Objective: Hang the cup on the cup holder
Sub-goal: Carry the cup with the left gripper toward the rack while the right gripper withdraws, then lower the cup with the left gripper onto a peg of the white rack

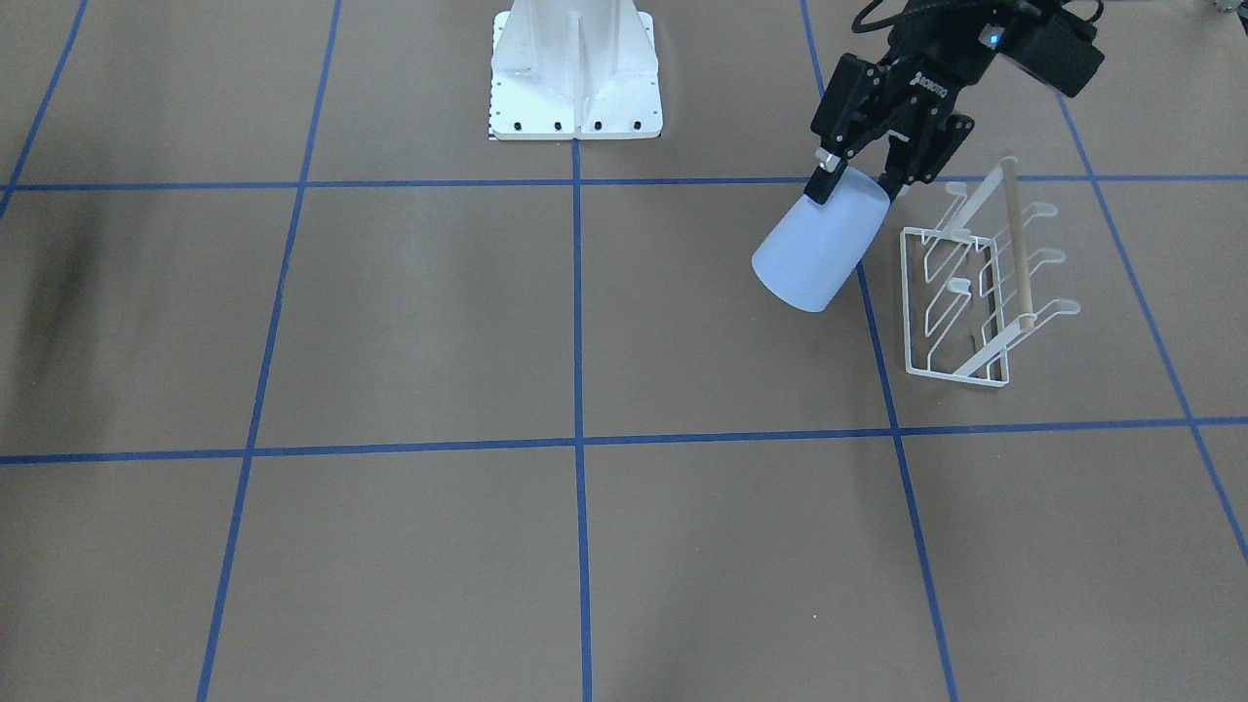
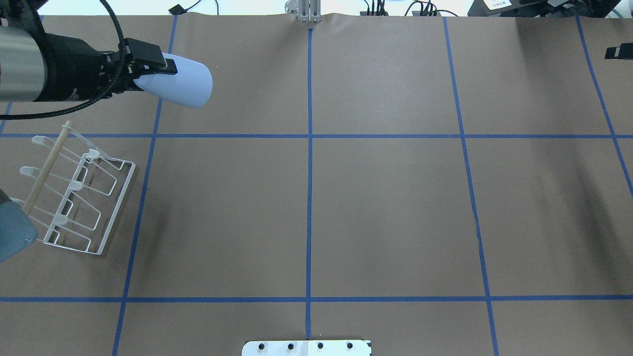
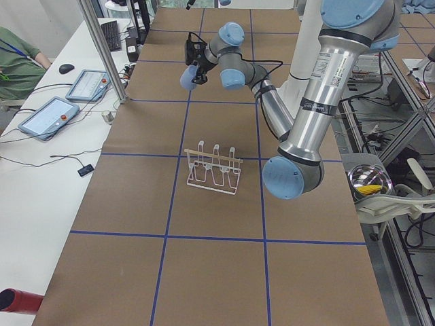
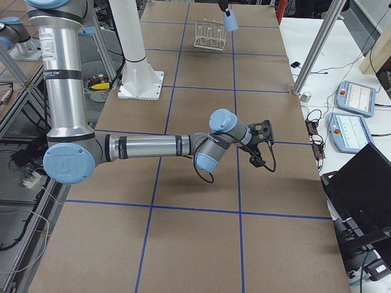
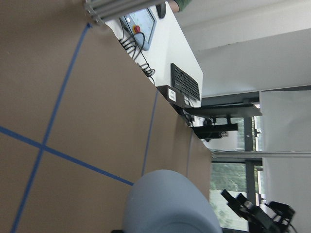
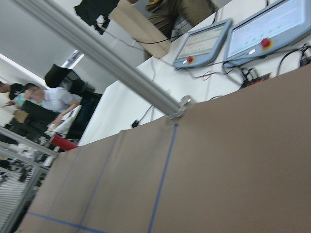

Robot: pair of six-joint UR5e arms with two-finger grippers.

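My left gripper is shut on the narrow end of the pale-blue cup and holds it tilted in the air, open mouth pointing away from the wrist. In the overhead view the gripper and cup hang beyond the white wire cup holder, apart from it. The cup holder stands on the table with its wooden rod on top and its prongs bare. The cup fills the bottom of the left wrist view. My right gripper hovers low over the table far from both; it is open.
The white robot pedestal base stands at the table's middle edge. Brown paper with blue tape lines covers the table. Operator tablets and cables lie on the side bench. A dark object shows at the overhead view's right edge.
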